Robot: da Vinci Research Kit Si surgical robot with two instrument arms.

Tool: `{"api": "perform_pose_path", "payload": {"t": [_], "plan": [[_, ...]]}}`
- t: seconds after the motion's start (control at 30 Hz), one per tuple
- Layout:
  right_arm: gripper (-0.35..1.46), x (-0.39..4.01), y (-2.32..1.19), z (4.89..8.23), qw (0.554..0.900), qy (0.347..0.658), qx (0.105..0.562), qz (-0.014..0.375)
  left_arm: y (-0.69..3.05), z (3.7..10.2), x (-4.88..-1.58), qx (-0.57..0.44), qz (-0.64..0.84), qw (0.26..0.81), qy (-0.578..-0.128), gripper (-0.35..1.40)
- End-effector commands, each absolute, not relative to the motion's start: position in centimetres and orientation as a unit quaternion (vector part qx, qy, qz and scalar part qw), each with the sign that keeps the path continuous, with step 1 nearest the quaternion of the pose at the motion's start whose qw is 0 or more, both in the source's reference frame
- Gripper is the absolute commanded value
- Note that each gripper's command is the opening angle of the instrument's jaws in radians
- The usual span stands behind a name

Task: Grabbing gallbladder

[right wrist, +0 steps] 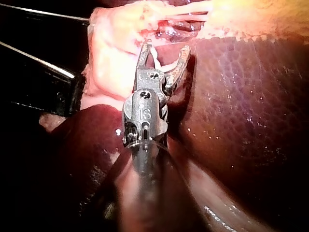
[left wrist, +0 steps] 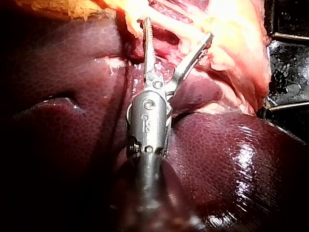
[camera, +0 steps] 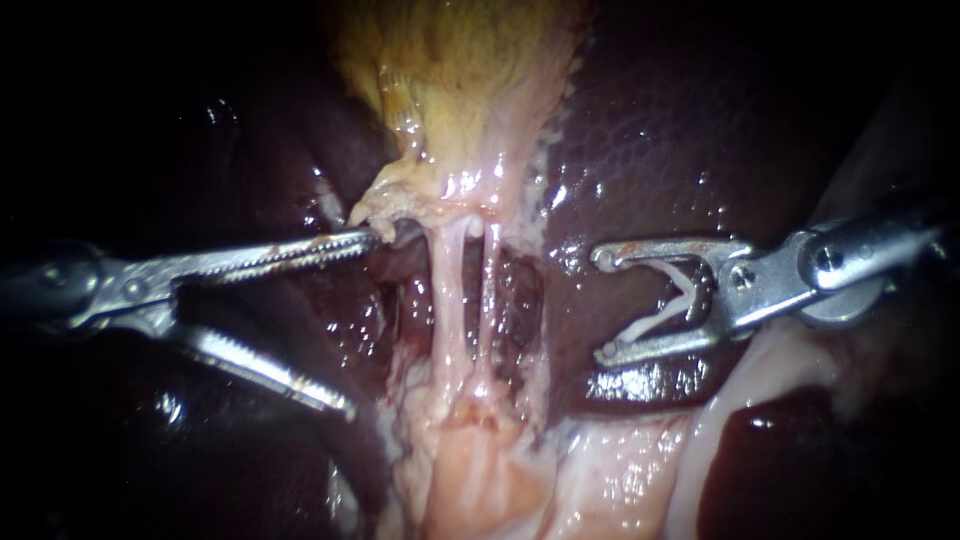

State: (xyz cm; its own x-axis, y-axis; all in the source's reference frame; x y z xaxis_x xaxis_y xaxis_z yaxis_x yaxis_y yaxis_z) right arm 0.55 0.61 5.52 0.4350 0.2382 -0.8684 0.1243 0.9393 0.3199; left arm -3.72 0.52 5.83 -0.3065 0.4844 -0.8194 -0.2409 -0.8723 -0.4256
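Left instrument jaws wide, upper tip touching gallbladder edge, right instrument jaws spread, holding white clip.

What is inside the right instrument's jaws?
A white V-shaped clip sits between the right instrument's jaws, touching both. Dark liver shows through the gap behind it. What lies under the lower jaw is covered.

The endoscope sits close before the two pale pink stretched tubes, facing them squarely. The wrist cameras look along the slender steel left instrument and right instrument toward those tubes from opposite sides; all views share them.
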Motion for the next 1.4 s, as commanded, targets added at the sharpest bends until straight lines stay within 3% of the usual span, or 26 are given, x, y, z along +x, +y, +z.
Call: {"api": "perform_pose_path", "payload": {"t": [0.03, 0.33, 0.8, 0.97, 1.1, 1.27, 1.37, 1.4], "plan": [[0.5, 0.55, 0.61, 5.52, 0.83, 0.53, 0.171, 0.034, 0.51, 5.82, -3.72, -0.544, 0.8, 0.227, -0.112, 0.89], [0.5, 0.55, 0.62, 5.52, 0.83, 0.53, 0.171, 0.034, 0.76, 5.62, -3.59, -0.53, 0.803, 0.254, -0.097, 0.83], [0.5, 0.56, 0.61, 5.52, 0.83, 0.53, 0.171, 0.035, 0.99, 5.84, -3.59, -0.499, 0.793, 0.34, -0.084, 0.44], [0.5, 0.56, 0.61, 5.52, 0.83, 0.53, 0.171, 0.035, 1.0, 5.97, -3.68, -0.499, 0.787, 0.351, -0.091, 0.27], [0.5, 0.56, 0.61, 5.52, 0.83, 0.53, 0.171, 0.034, 1.03, 6.05, -3.71, -0.499, 0.785, 0.354, -0.095, 0.02], [0.5, 0.56, 0.61, 5.52, 0.83, 0.53, 0.171, 0.034, 1.06, 6.06, -3.65, -0.498, 0.786, 0.353, -0.103, -0.05], [0.5, 0.56, 0.61, 5.52, 0.83, 0.53, 0.171, 0.034, 1.08, 6.04, -3.61, -0.495, 0.788, 0.349, -0.11, -0.35], [0.5, 0.56, 0.61, 5.52, 0.83, 0.53, 0.171, 0.034, 1.08, 6.02, -3.6, -0.494, 0.789, 0.349, -0.111, -0.35]]}}
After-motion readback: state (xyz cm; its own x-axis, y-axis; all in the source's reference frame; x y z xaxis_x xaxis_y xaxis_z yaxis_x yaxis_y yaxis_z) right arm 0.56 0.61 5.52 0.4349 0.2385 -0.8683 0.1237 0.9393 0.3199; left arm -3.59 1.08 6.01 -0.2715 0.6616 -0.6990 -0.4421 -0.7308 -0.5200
